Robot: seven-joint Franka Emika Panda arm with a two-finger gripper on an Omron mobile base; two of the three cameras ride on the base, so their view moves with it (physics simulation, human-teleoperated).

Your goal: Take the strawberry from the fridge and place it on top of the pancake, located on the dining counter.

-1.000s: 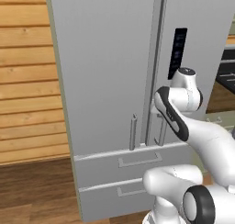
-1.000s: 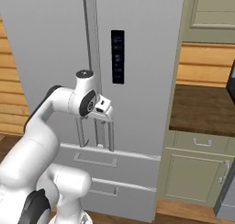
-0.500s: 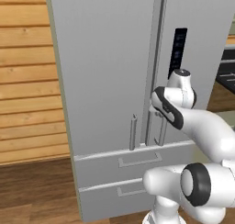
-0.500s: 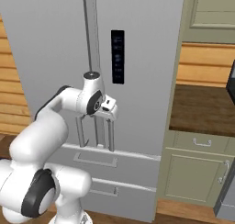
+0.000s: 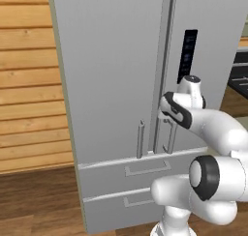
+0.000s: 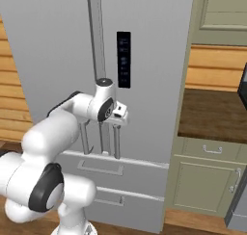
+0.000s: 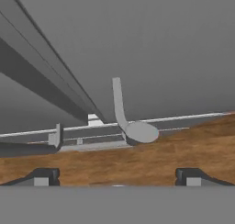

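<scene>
Hand view: jaws wide before fridge (image 7: 151, 44)

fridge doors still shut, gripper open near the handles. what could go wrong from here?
1. The gripper is open, with the right door handle off-centre between its fingers; closing now may miss or clip it.
2. The left door handle stands close beside the right one, so the arm could catch the wrong door.
3. The fridge is fully shut, so where the strawberry sits can't be judged yet.
</scene>
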